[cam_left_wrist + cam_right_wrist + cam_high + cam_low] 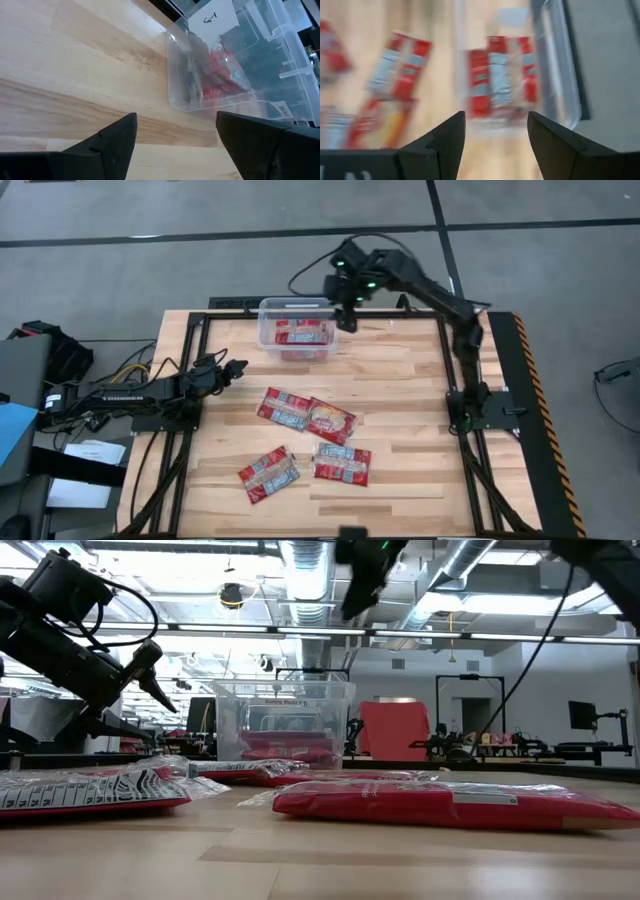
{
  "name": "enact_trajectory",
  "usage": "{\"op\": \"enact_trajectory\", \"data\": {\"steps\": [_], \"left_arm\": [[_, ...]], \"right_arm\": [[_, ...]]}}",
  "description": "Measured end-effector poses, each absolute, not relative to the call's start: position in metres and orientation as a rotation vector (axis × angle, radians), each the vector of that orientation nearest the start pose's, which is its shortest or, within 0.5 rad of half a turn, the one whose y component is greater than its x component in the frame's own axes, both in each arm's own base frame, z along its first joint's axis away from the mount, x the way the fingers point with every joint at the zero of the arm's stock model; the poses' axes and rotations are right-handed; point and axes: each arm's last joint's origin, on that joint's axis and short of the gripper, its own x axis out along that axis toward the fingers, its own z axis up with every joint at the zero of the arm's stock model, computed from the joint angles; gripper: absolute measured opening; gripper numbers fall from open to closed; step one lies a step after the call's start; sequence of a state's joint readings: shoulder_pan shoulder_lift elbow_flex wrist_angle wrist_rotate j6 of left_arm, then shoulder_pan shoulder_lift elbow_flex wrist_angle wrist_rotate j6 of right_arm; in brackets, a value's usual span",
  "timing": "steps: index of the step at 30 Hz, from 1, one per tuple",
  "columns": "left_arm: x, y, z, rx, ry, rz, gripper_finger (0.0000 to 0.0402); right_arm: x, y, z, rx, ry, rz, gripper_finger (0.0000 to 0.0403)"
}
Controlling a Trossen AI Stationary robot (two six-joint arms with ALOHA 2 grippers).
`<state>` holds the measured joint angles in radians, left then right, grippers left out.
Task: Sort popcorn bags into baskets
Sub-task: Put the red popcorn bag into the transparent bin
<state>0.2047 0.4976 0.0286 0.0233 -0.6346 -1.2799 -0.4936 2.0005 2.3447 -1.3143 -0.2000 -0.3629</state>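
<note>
Right gripper (347, 317) held above the bin (268, 320), fingers spread, empty.
Four packets (306, 412) are scattered mid-table; the left gripper (236, 367) is parked open near the left edge.

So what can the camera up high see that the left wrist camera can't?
Only the high view shows four flat red popcorn bags lying on the table, plus the open right gripper above the bin. Only the left wrist view shows the writing on a white paper label on the bin. Both show the clear plastic rectangular bin, red packets inside, the wooden table and the open left gripper.
</note>
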Motion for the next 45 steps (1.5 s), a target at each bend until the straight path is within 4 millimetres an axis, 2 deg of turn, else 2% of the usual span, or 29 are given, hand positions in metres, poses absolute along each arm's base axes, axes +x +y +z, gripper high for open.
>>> {"op": "enact_trajectory", "data": {"steps": [5,9,11,13,15,19,21,25,30,36,39,42,45], "left_arm": [[0.110,0.040,0.133,-1.081,-0.131,0.973,0.0261],[0.111,0.040,0.133,-1.079,-0.113,0.957,0.0261],[0.111,0.040,0.133,-1.081,-0.106,0.949,0.0261],[0.111,0.039,0.133,-1.082,-0.096,0.938,0.0261],[0.111,0.039,0.133,-1.073,-0.089,0.935,0.0261],[0.111,0.039,0.133,-1.071,-0.088,0.935,0.0261],[0.111,0.039,0.133,-1.084,-0.086,0.927,0.0261],[0.112,0.038,0.132,-1.116,-0.058,0.885,0.0261],[0.113,0.037,0.132,-1.123,-0.029,0.854,0.0261],[0.113,0.037,0.132,-1.117,-0.024,0.852,0.0261],[0.113,0.037,0.132,-1.108,-0.015,0.846,0.0261],[0.113,0.037,0.132,-1.106,-0.013,0.844,0.0261],[0.113,0.037,0.132,-1.106,-0.012,0.843,0.0261]], "right_arm": [[0.307,-0.142,0.431,0.162,1.034,-0.044,0.0231],[0.292,-0.108,0.429,0.248,1.071,0.001,0.0228],[0.281,-0.088,0.420,0.274,1.103,0.031,0.0227],[0.271,-0.070,0.402,0.293,1.141,0.010,0.0227],[0.270,-0.057,0.373,0.312,1.131,-0.025,0.0228],[0.278,-0.039,0.312,0.391,0.965,-0.036,0.0230],[0.285,-0.036,0.283,0.429,0.887,-0.033,0.0230],[0.297,-0.037,0.228,0.478,0.861,-0.018,0.0233],[0.315,-0.039,0.174,0.504,0.952,-0.033,0.0245],[0.333,-0.031,0.128,0.566,1.032,-0.009,0.0250],[0.337,-0.022,0.117,0.575,1.065,0.002,0.0250],[0.340,-0.014,0.114,0.544,1.085,0.008,0.0249],[0.342,-0.005,0.115,0.471,1.100,-0.024,0.0226]]}}
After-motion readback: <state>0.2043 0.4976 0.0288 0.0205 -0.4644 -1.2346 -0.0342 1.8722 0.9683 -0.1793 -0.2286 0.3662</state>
